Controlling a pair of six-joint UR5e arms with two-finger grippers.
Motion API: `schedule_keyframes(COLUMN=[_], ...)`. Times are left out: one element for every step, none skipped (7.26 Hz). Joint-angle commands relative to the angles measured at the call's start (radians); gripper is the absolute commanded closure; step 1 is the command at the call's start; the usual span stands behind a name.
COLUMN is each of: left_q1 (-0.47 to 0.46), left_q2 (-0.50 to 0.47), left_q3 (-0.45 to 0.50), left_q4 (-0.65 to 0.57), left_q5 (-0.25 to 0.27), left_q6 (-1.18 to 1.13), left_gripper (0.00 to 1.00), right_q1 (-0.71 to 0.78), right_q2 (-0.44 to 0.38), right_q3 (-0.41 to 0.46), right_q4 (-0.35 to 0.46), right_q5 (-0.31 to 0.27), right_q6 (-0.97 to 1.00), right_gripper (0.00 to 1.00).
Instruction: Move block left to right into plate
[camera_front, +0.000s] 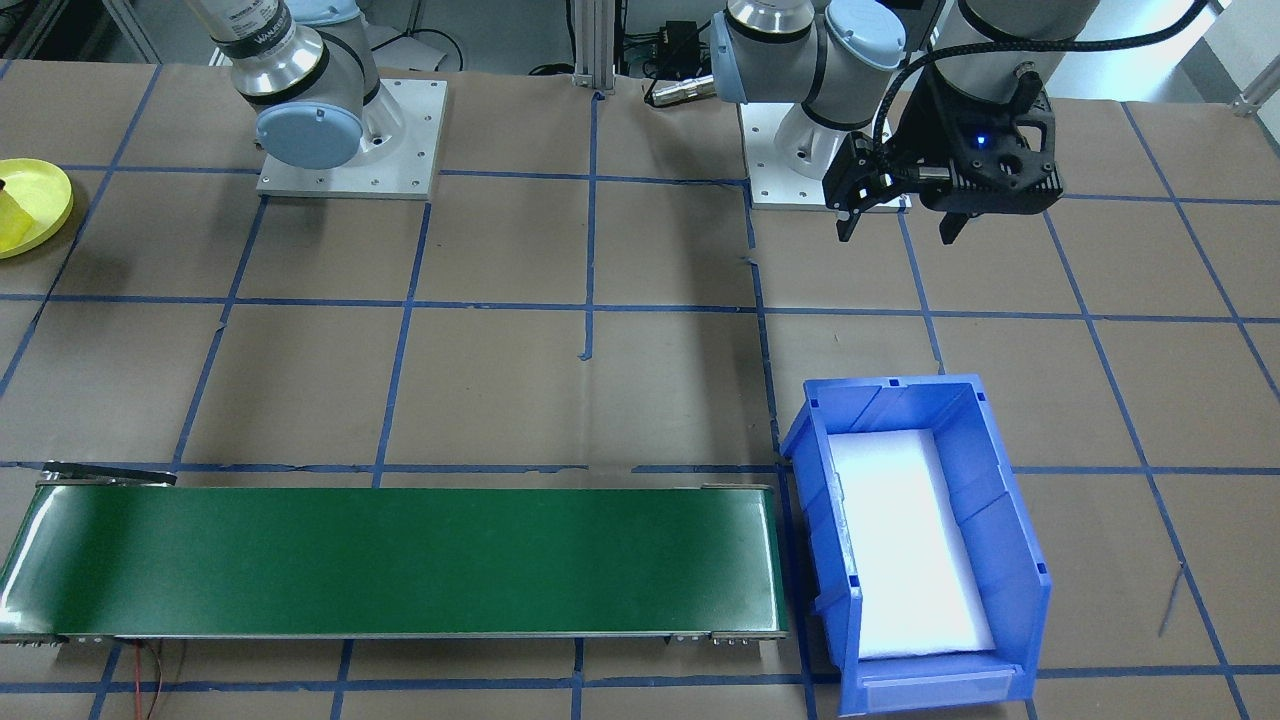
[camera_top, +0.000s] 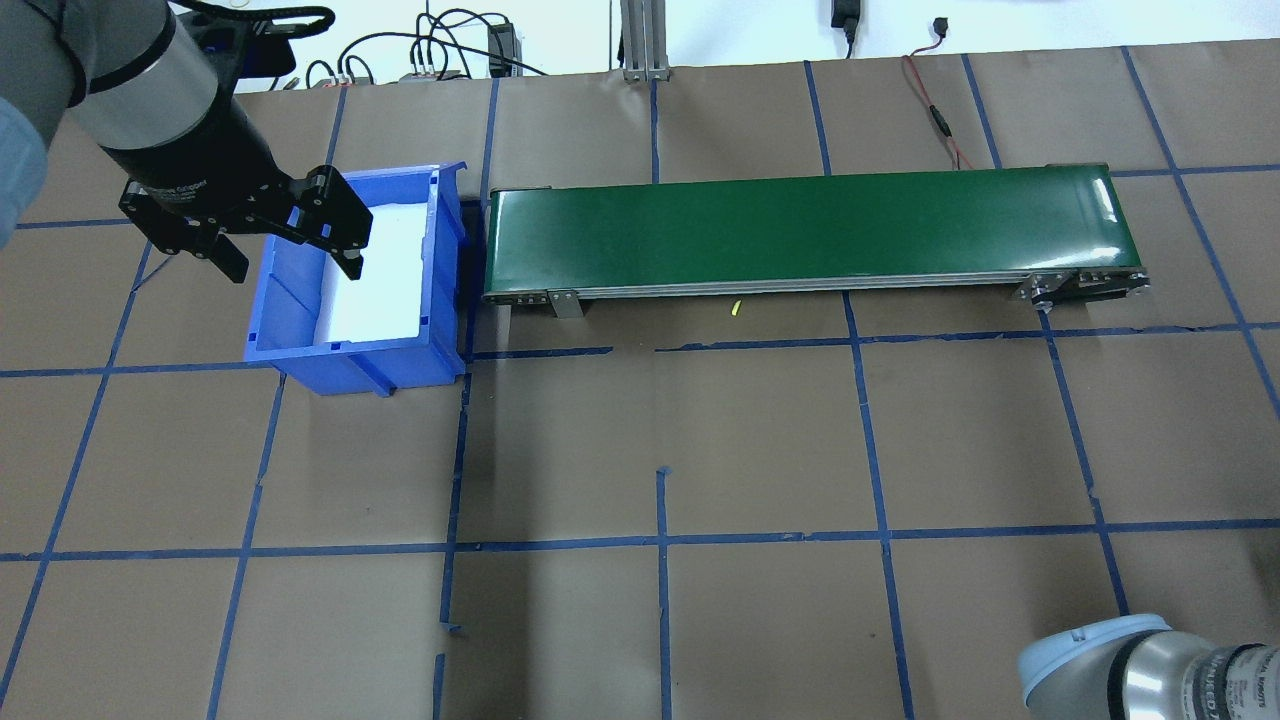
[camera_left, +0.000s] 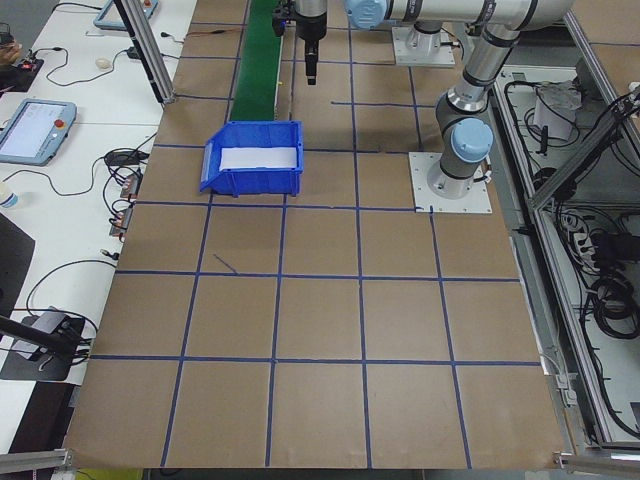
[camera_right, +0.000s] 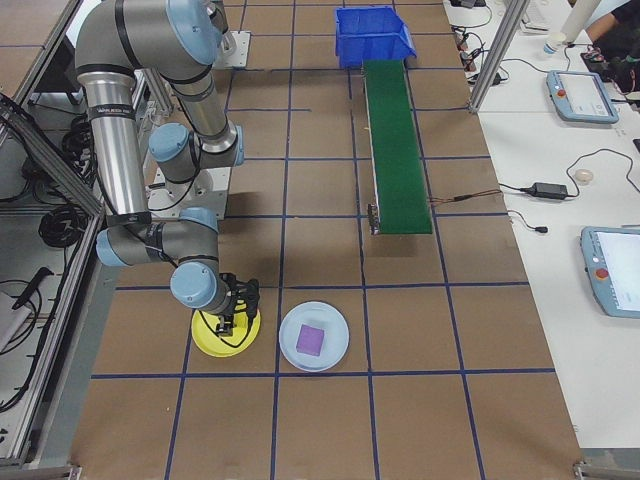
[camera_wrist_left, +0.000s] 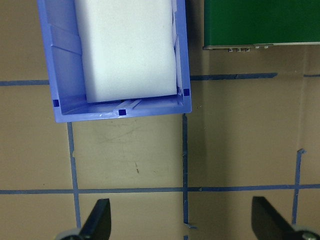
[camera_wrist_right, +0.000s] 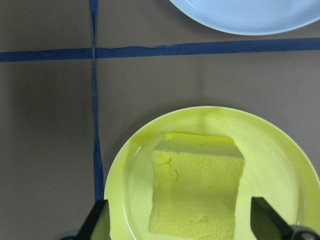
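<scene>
Yellow foam block (camera_wrist_right: 196, 194) lies flat in the yellow plate (camera_wrist_right: 280, 150) near the worktop's right end, free of my right tool (camera_wrist_right: 182, 227), whose fingers stand spread above it. My left tool (camera_wrist_left: 182, 227) hangs open beside the blue bin (camera_wrist_left: 60, 60). Delivery looks done.
</scene>
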Motion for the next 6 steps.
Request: schedule_keyframes(left_q1=[0.0, 0.0, 0.0, 0.0, 0.0, 0.0], left_q2=[0.0, 0.0, 0.0, 0.0, 0.0, 0.0], left_q3=[0.0, 0.0, 0.0, 0.0, 0.0, 0.0], left_q4=[0.0, 0.0, 0.0, 0.0, 0.0, 0.0], left_q5=[0.0, 0.0, 0.0, 0.0, 0.0, 0.0], left_q6=[0.002, 0.002, 0.002, 0.002, 0.001, 0.001], left_gripper=[0.0, 0.0, 0.0, 0.0, 0.0, 0.0], right_q1=[0.069, 0.162, 0.27, 0.391, 0.513, 0.618], right_q2=[-0.014, -0.037, -0.086, -0.123, -0.129, -0.131], right_q3=[-0.023, -0.033, -0.037, -0.042, -0.045, -0.048], right_q4=[-0.015, -0.012, -0.015, -0.007, 0.036, 0.039], right_q5=[0.012, 0.015, 0.077, 0.099, 0.099, 0.099], right_q6=[0.003, 0.014, 0.055, 0.169, 0.278, 0.408], right_gripper=[0.0, 0.0, 0.0, 0.0, 0.0, 0.0])
